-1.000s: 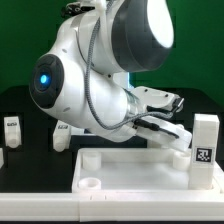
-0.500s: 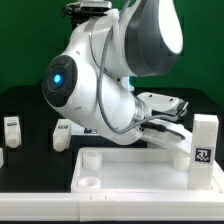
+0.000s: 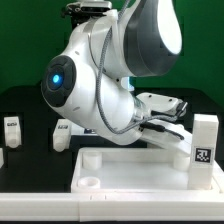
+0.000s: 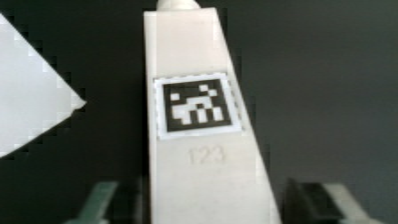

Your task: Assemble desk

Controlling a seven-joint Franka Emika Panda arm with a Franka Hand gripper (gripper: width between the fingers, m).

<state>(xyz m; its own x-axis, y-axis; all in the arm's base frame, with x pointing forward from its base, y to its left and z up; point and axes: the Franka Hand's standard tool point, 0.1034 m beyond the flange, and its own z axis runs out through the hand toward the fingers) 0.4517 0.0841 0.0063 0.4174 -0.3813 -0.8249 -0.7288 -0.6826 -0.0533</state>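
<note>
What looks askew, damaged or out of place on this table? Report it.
Nothing stands out. The desk panel lies flat, the upright leg at the exterior view's right stands straight, and the tagged leg in the wrist view lies centred between the fingers of the gripper, with no visible break.

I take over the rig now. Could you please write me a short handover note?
Gripper: open, jaws either side of the tagged leg, not yet closed on it.
Panel: flat at the front of the exterior view; upright leg at its right end in that view.
Far-left leg and nearer leg: on the table, that view's left.
Done: perhaps the upright leg fitted; cannot confirm.
Left: grip, fit the rest.
</note>
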